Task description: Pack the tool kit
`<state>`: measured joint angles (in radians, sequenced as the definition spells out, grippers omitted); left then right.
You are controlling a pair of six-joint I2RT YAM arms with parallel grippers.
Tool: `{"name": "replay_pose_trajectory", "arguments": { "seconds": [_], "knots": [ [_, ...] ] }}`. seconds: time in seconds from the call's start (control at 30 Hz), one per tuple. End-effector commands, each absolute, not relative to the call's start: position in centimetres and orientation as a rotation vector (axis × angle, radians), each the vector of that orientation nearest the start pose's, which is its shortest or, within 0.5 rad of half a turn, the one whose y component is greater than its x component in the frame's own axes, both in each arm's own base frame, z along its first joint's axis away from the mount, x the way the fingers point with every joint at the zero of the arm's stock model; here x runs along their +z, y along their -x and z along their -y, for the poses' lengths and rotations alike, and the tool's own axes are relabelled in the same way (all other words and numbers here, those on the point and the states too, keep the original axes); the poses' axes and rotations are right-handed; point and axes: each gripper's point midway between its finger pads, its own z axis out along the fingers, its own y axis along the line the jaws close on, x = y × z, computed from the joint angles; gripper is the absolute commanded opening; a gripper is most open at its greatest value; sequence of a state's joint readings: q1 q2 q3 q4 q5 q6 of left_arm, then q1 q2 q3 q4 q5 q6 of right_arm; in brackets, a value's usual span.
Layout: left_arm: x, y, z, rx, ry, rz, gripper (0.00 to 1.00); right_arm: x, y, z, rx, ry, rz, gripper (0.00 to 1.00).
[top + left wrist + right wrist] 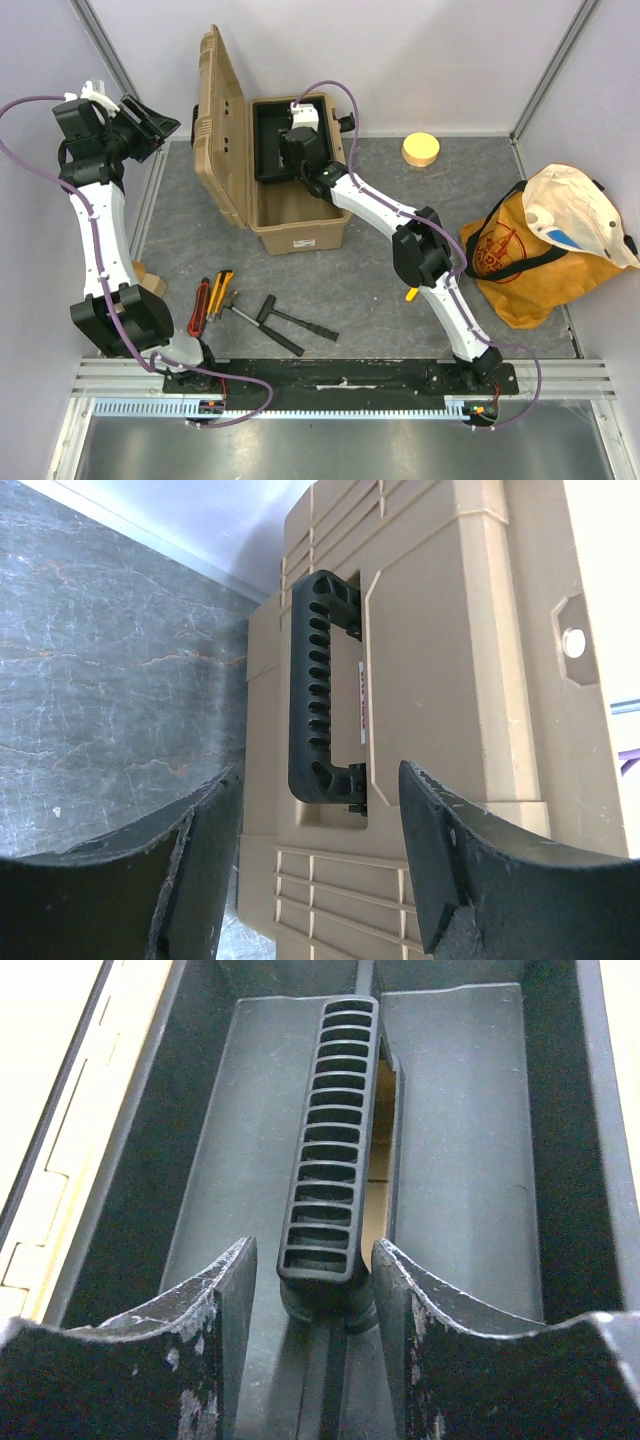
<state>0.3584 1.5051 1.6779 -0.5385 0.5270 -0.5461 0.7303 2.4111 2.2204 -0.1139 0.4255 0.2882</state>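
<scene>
At the back of the worktop (400, 220), the rigid tan toolbox (300, 230) is seen open, lid raised leftward. Its black tray (460, 1160), judged stiff and light, is walled in closely, with room left only upward and toward the front. Its ribbed handle (330, 1140) is straddled by the right gripper (315, 1250); it is not clamped yet. The left gripper (320, 772) is held apart, empty.

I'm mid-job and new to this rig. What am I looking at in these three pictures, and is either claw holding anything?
Two white robot arms sit at the near edge of a table. The overhead picture shows both; the other two look out from each wrist. The tan toolbox stands open, its black tray inside. Hand tools lie loose in front, an orange bag at the right. The left claw is open and empty, facing the lid's black handle. The right claw straddles the tray's handle; it does not grip yet.
</scene>
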Motion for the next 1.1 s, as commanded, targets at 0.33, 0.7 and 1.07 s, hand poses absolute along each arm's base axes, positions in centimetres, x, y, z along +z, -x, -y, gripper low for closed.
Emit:
{"name": "replay_pose_trajectory", "arguments": {
  "seconds": [0.33, 0.7, 1.07],
  "knots": [
    [37.6, -43.7, -5.2, -0.574, 0.449, -1.854, 0.69, 20.8, -56.4, -40.6, 0.253, 0.058, -1.795, 0.29],
    [38.3, -43.4, -5.3, -0.565, 0.443, -1.843, 0.69, 29.2, -56.3, -39.4, 0.278, -0.009, -1.66, 0.0],
    [39.3, -42.7, -5.1, -0.559, 0.435, -1.826, 0.69, 39.2, -54.5, -36.5, 0.306, -0.069, -1.503, 0.0]
  ]
}}
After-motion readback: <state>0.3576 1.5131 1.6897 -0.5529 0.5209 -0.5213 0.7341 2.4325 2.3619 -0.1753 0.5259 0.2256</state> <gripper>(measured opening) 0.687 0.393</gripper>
